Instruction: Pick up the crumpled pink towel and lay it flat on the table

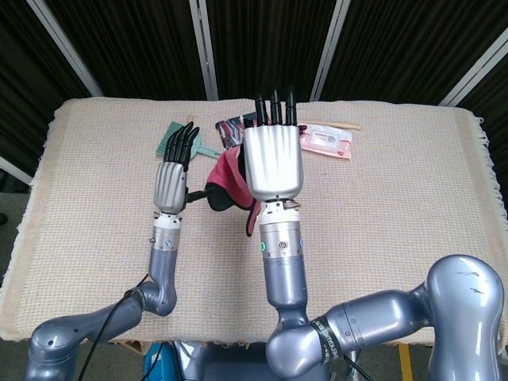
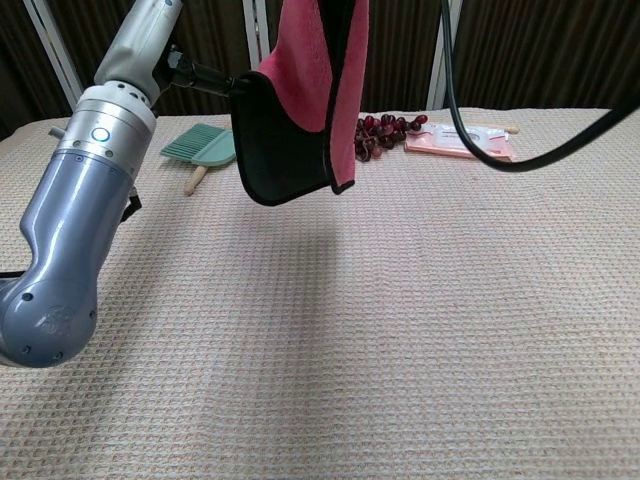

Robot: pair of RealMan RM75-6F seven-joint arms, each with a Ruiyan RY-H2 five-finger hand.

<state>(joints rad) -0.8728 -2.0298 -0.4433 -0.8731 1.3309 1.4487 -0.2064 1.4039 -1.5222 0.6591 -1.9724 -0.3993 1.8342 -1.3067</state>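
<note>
Pink towel hangs gripped by the right hand; no legible writing.

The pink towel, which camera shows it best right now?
The chest view. There the pink towel hangs in full sight above the table, dark underside and edge trim visible, though its top is cut off. In the head view the right robot hand hides most of it; only a bunched part shows beside it.

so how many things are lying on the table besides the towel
4 groups: a green brush at back left, a dark printed card beside it, dark red beads behind the hanging towel, and a pink packet on a wooden stick at back right. The right hand may hide more.
</note>
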